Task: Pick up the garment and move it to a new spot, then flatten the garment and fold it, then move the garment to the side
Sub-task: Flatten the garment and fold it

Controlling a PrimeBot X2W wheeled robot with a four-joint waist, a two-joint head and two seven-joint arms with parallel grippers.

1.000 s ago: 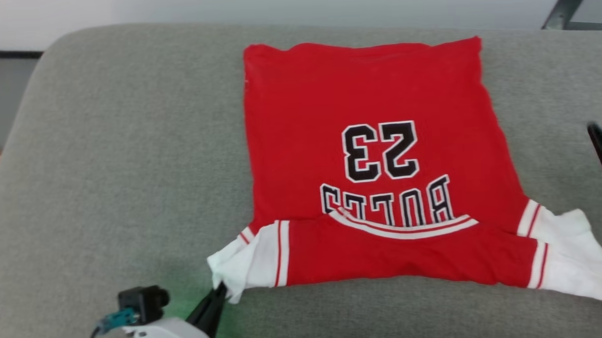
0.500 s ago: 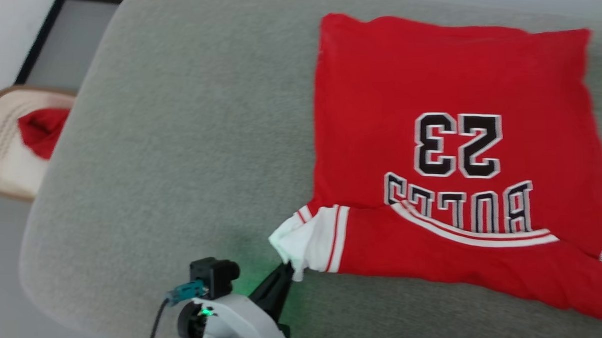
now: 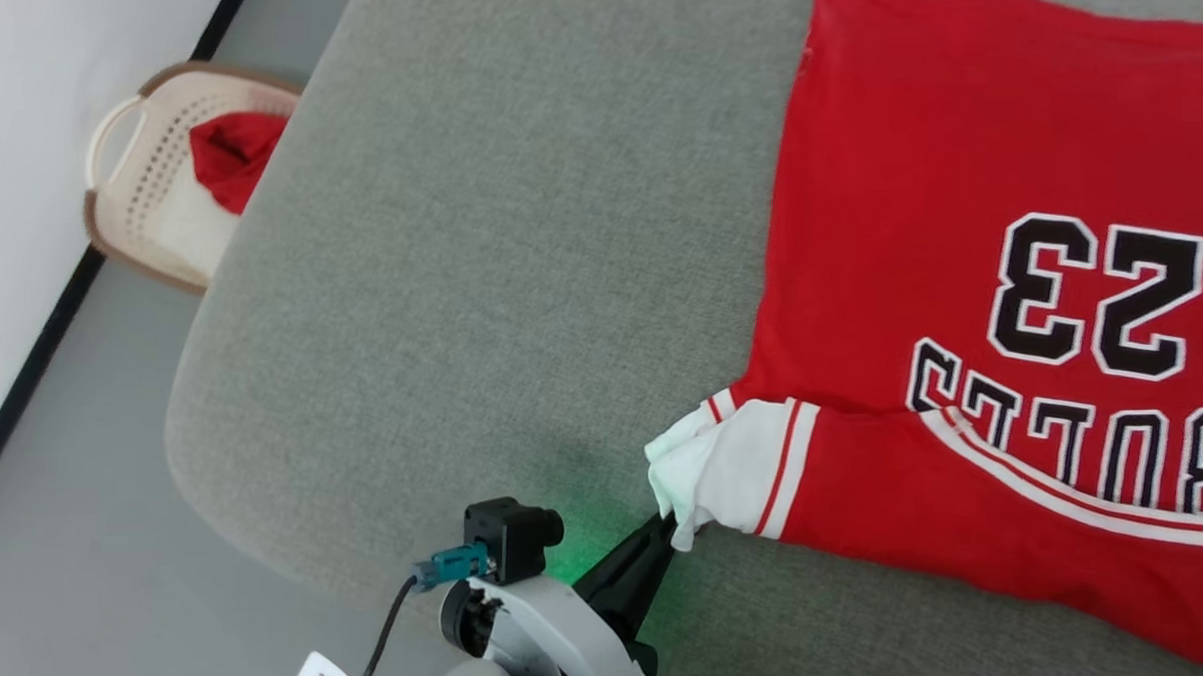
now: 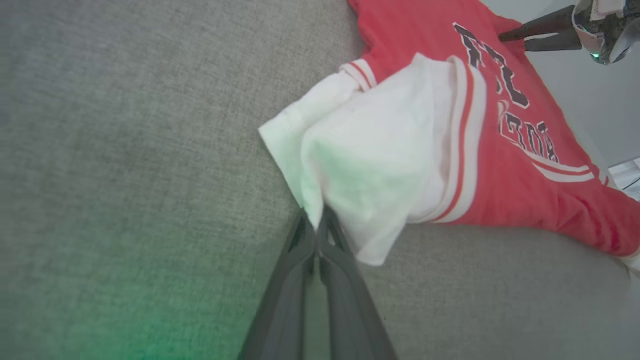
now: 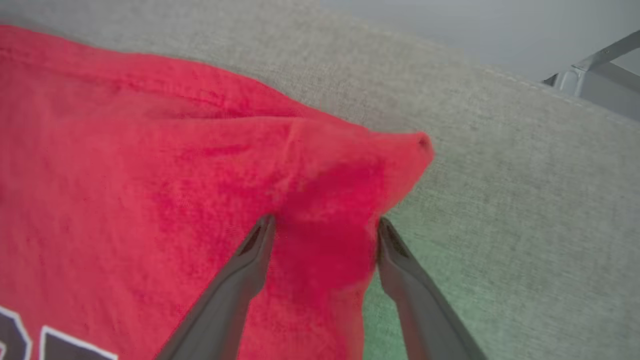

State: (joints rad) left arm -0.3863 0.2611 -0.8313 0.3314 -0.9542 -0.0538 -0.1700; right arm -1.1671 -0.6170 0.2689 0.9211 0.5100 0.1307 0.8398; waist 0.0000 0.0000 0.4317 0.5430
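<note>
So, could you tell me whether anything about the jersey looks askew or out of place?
The garment lies mostly flat, but its white sleeve end is crumpled where the shut left gripper pinches it, and a red corner humps up inside the open right gripper.

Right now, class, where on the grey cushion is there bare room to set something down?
Free: the wide stretch of grey fabric cushion between the red jersey T-shirt and the cushion's rounded edge by the cream perforated basket. Crowded: the right side under the shirt, and its white sleeve end in the left claw.

left fingers [image 3: 638, 569] pinching garment [image 3: 956, 166], grey cushion [image 3: 508, 231]
</note>
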